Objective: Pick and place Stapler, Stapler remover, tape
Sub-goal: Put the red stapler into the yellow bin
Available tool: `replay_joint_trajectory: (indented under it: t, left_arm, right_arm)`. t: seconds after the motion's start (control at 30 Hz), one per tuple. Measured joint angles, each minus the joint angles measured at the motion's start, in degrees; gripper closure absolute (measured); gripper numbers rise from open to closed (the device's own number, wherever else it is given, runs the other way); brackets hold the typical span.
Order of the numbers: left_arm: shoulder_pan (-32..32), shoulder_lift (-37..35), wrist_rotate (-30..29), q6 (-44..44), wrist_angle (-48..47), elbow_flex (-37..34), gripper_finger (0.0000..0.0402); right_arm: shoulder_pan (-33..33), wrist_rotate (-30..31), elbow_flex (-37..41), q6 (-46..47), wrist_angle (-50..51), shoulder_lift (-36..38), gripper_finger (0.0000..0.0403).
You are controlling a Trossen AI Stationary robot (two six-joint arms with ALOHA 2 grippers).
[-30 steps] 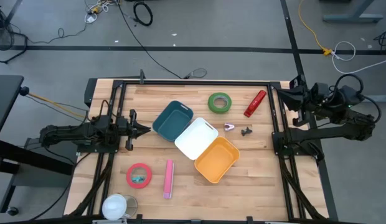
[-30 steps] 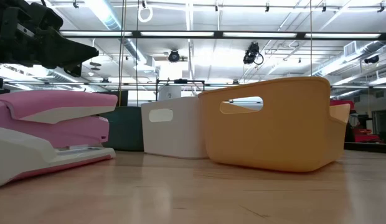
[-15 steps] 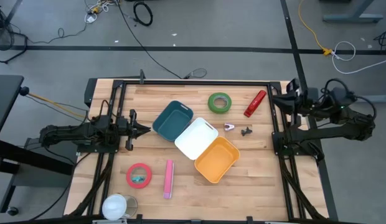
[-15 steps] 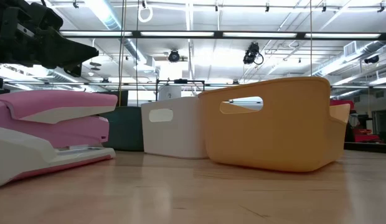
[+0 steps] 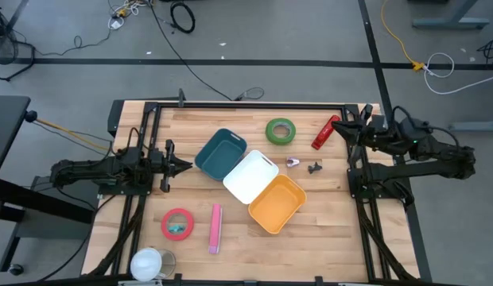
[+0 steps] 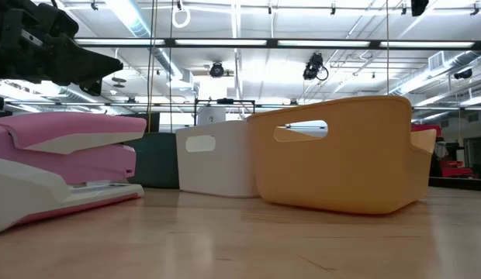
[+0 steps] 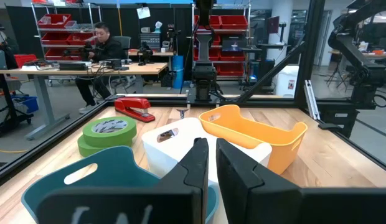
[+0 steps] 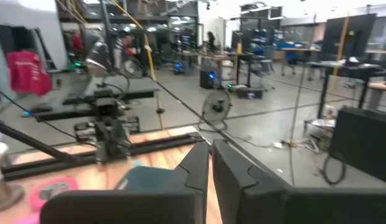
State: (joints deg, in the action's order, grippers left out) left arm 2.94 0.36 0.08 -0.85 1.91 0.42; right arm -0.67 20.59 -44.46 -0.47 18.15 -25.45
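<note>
A red stapler (image 5: 326, 132) lies flat near the table's far right corner, and a green tape roll (image 5: 281, 131) lies flat to its left. Two small staple removers, one pale purple (image 5: 294, 162) and one dark (image 5: 314, 168), rest on the wood nearer in. A pink stapler (image 5: 215, 228) and a red tape roll (image 5: 177, 224) lie at the near left. My right gripper (image 5: 347, 131) hovers shut just right of the red stapler, touching nothing. My left gripper (image 5: 187, 166) waits shut beside the teal bin (image 5: 220, 152).
A teal bin, a white bin (image 5: 251, 176) and an orange bin (image 5: 277, 204) stand in a diagonal row across the middle. A white cup-like thing and a clear glass stand at the near left corner. Black frame rails (image 5: 351, 159) border the table. A person (image 7: 103, 46) sits at a desk beyond it.
My right arm has swung in from beyond the table's right edge toward the left, bringing its gripper close to the red stapler. Nothing on the table has moved.
</note>
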Motion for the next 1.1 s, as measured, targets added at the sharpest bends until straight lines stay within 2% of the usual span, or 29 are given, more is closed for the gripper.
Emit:
replay_joint_trajectory:
  t: [0.27, 0.5, 0.77, 1.1]
  left_arm:
    - [-0.01, 0.00, 0.00, 0.00, 0.00, 0.00, 0.0365]
    - [0.00, 0.00, 0.00, -0.01, 0.00, -0.02, 0.0365]
    - [0.00, 0.00, 0.00, -0.01, 0.00, 0.01, 0.0365]
    - [0.00, 0.00, 0.00, -0.02, 0.00, -0.02, 0.0365]
  right_arm:
    - [-0.79, 1.50, 1.11, 4.17, 0.37, -0.30, 0.0378]
    - [-7.00, 2.94, 0.25, 7.81, 3.29, -4.18, 0.0378]
    - [-15.83, 2.94, -8.42, 10.81, 16.59, -12.61, 0.0378]
    - [-21.00, 2.35, -13.01, 15.42, 20.56, -22.94, 0.0378]
